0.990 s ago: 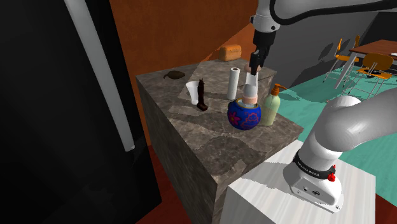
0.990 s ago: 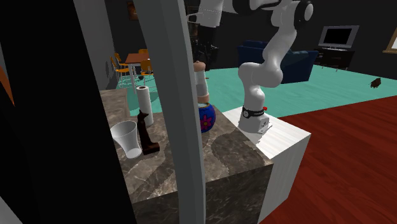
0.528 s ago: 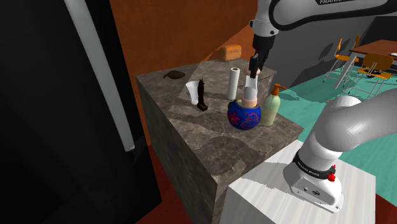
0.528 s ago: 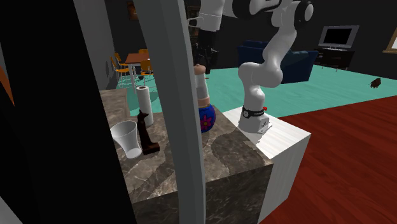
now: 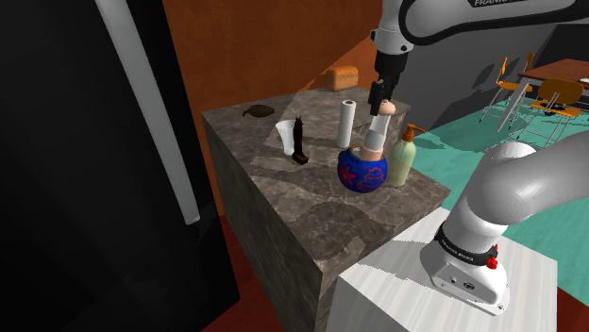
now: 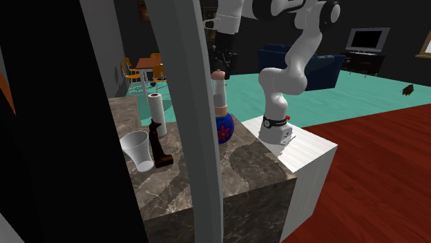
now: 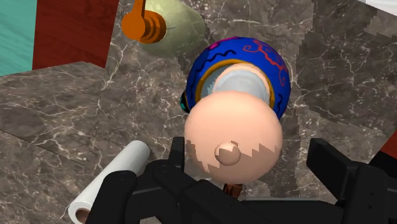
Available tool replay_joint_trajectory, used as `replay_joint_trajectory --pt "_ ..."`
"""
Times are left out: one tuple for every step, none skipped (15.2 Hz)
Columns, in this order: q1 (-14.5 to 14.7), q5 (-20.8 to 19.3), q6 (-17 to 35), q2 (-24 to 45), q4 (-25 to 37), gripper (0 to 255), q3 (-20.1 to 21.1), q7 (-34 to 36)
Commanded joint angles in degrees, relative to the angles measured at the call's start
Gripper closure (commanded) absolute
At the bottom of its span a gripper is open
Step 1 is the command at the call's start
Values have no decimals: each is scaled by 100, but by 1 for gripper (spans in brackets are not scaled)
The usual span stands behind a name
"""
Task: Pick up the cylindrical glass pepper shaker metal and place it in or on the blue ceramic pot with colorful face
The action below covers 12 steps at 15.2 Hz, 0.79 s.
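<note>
Standing in the mouth of the blue round pot [image 5: 362, 172], which is patterned with red squiggles and has an orange-banded rim, is the pepper shaker [image 5: 378, 130]. It is a clear cylinder under a peach domed cap with a small knob, and its top leans slightly toward the shoulder view's right. Just above the cap hangs the black two-finger gripper [image 5: 378, 99], its fingers spread wide and clasping nothing.

Dark lettering beginning "FRANK" [image 5: 496, 4] runs along the arm at the shoulder view's top edge.

The pot sits on a grey-brown marbled counter block [image 5: 283, 203]. A pale green soap bottle with an orange pump [image 5: 402, 158] stands just beside the pot, with a white paper towel roll [image 5: 346, 123] near it. A clear cup [image 5: 286, 137] and a dark brown L-shaped object stand farther off.

The white box stand [image 5: 444, 297] adjoins the counter. Beyond it lie a teal floor [image 5: 453, 151], a red-brown wooden floor [image 6: 373, 179], a dining table with orange chairs [image 5: 557, 74] and a dark television [image 6: 367, 39].
</note>
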Motion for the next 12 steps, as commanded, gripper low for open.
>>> replay_joint_trajectory --pt "11 26 -189 7 193 0 30 -5" --pt "20 51 -375 22 393 0 60 -11" --pt "28 74 -559 46 598 0 90 -15" --pt "33 90 -702 69 763 0 112 -19" --pt "33 90 -702 69 763 0 112 -19" --pt "34 91 -703 68 762 0 112 -19" --pt "33 90 -702 69 763 0 112 -19" --pt "33 90 -702 69 763 0 112 -19" --pt "33 90 -702 69 763 0 112 -19" --pt "33 90 -702 69 763 0 112 -19" --pt "33 90 -702 69 763 0 112 -19" --pt "33 90 -702 69 763 0 112 -19"
